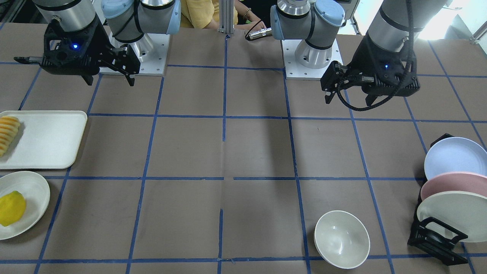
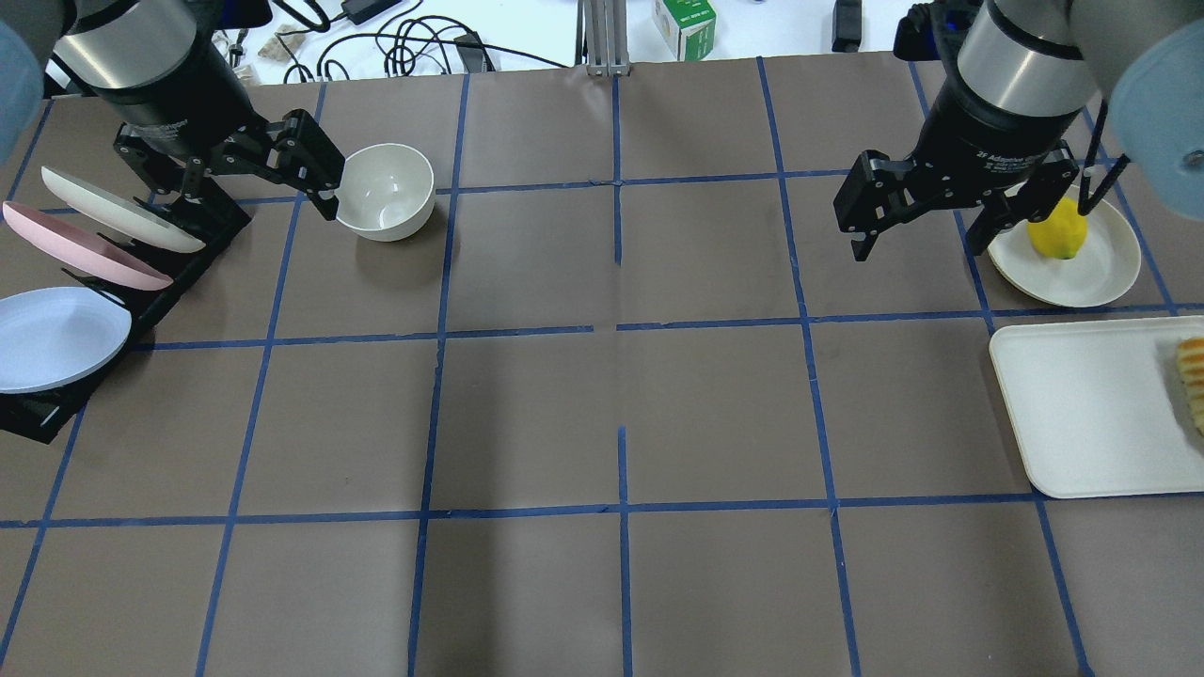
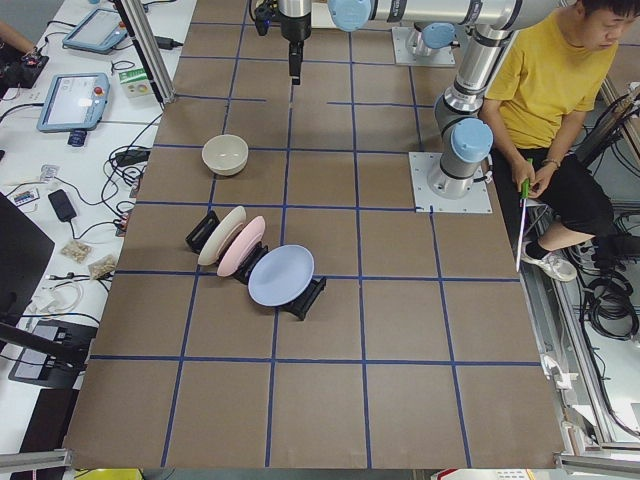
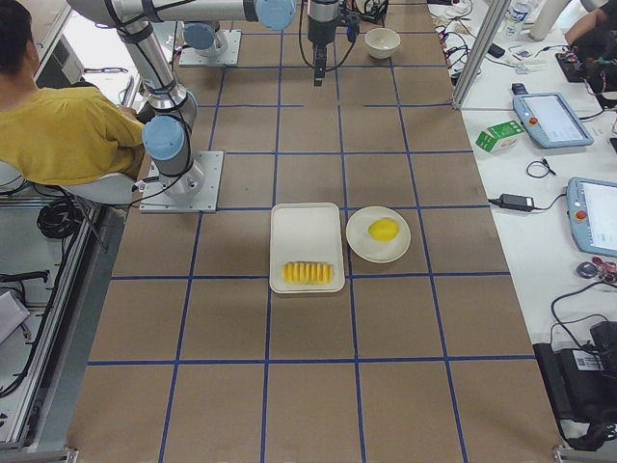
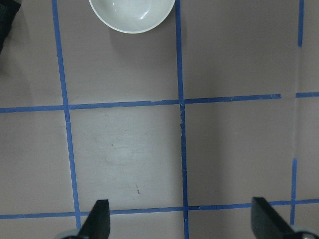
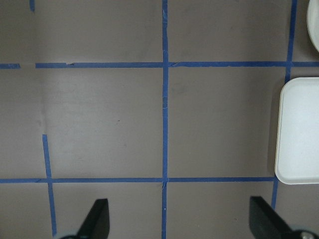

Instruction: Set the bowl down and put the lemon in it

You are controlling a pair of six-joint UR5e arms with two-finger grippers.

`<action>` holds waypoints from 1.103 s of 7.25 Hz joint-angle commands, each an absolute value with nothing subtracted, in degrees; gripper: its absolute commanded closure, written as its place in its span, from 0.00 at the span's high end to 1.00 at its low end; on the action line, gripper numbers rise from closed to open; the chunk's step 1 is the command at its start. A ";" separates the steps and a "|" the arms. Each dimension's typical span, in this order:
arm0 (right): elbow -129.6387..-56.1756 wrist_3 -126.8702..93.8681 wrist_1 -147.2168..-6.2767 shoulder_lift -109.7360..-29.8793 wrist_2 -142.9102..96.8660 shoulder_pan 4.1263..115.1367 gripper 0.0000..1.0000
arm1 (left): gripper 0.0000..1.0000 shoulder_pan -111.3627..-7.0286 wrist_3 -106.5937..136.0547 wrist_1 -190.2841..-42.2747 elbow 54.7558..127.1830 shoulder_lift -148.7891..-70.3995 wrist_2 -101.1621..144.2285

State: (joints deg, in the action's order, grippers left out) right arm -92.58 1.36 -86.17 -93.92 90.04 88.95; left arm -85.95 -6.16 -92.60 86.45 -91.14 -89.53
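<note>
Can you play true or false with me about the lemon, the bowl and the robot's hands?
1. The lemon is inside the bowl. False: it lies on the round plate, and the bowl is empty, far across the table.
2. The left gripper and the right gripper are both open and hold nothing. True.
3. The ridged bread sits on the tray. True.
4. The bowl is upside down. False: it stands open side up.
5. Three plates stand on edge in the rack. True.
</note>
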 commanded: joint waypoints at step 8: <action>-92.81 13.72 -98.44 -82.21 95.45 70.17 1.00 | 1.00 -80.16 -10.63 -79.02 67.38 -122.64 -86.66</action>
State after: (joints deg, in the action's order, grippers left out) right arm -92.61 6.94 -91.40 -85.67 95.06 75.65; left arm -80.44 -10.18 -80.90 73.42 -114.78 -86.38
